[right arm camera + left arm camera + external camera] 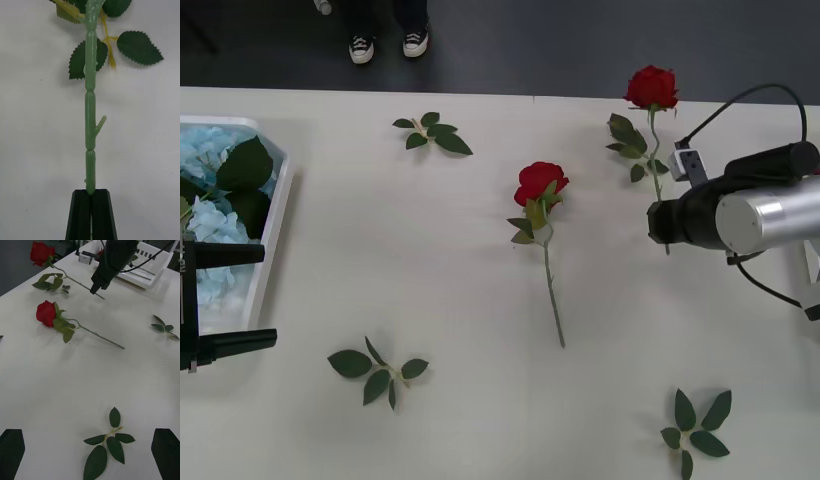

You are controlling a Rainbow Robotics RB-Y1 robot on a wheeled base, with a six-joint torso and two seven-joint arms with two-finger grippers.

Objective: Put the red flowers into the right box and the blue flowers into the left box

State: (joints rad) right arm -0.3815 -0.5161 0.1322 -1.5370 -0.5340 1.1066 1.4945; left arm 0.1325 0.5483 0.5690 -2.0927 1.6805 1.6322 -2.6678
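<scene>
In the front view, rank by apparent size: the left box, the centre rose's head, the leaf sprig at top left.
1. Left box, though cropped.
2. Leaf sprig.
3. Centre rose's head, nearly as big as the sprig.

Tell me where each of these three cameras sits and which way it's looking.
Front: above the arms, facing down at the table; both arms show.
Right wrist: on the right arm, looking along a red flower's stem clamped in the right pincer.
Left wrist: on the left arm, open left pincer, facing across the table.
Shared: the held red flower.
</scene>
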